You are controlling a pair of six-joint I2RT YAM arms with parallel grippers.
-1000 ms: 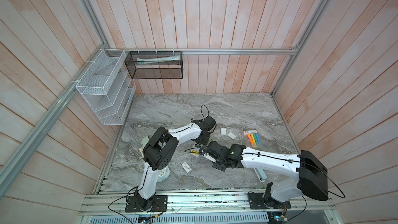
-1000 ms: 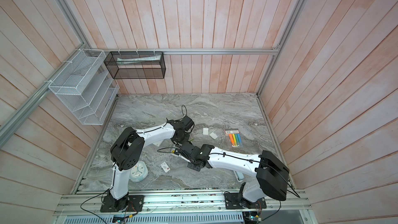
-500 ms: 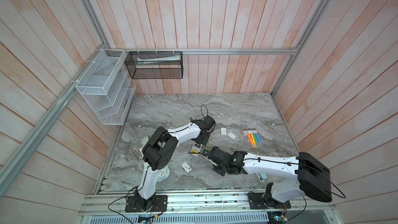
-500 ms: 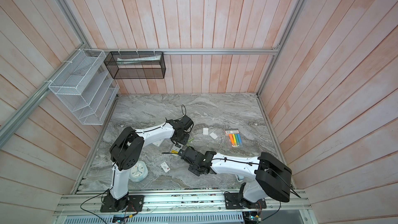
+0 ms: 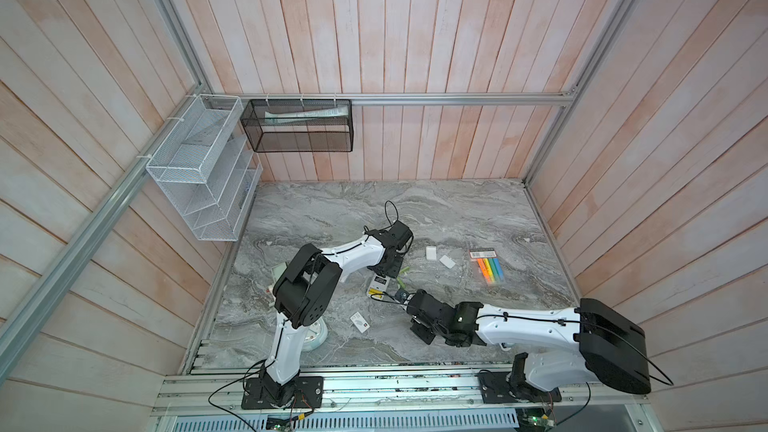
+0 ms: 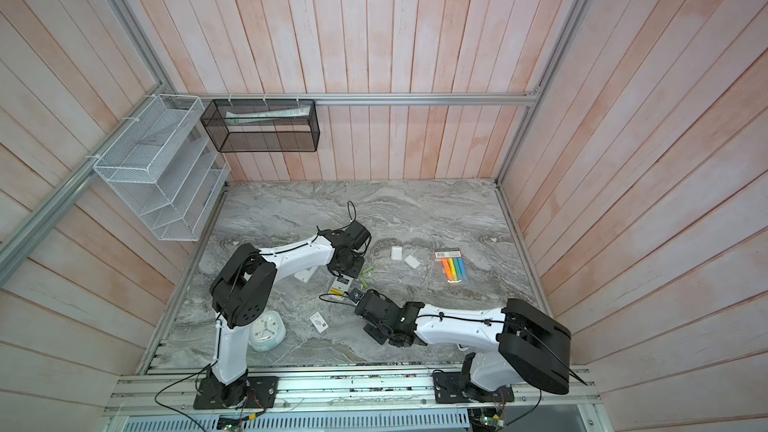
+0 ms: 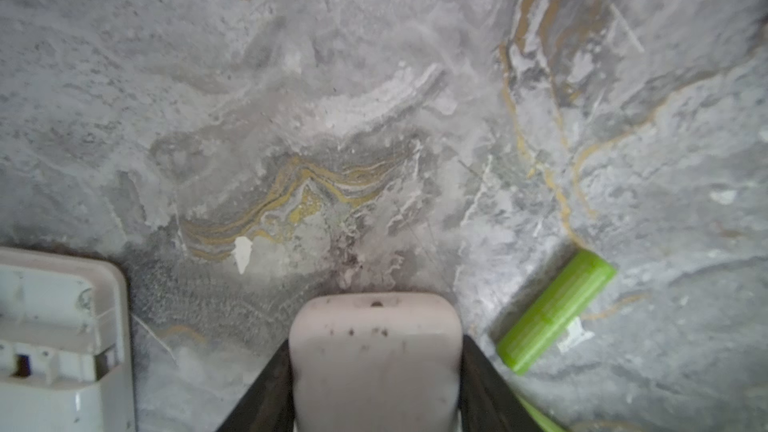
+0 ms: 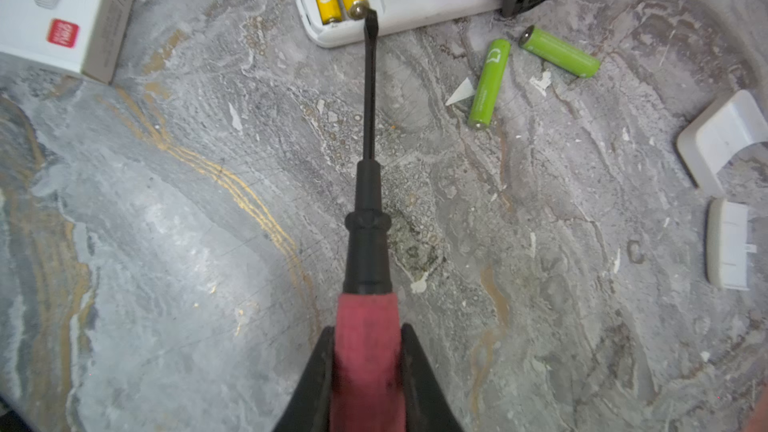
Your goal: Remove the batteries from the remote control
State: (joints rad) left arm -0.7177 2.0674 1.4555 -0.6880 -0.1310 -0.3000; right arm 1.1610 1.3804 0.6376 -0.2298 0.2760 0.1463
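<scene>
Under the left gripper (image 5: 390, 271), remote (image 5: 379, 285) seems half-hidden.

— What has the left gripper (image 7: 376, 344) got?
— A white remote (image 7: 376, 371), its rounded end pinched between both jaws.
— Around it?
— A green battery (image 7: 555, 311) flat on the marble table (image 7: 332, 97), just beside; a white casing (image 7: 54, 326) farther off.

Soft, even light fills both top views, bright on the wall planks (image 5: 374, 35), with only faint shadows on the worktop (image 5: 457, 209). The left wrist view is hazy, and the remote control (image 7: 376, 359) is blurred close to the lens. The right wrist view is crisper. There the screwdriver (image 8: 368, 218) blurs at its red handle.
</scene>
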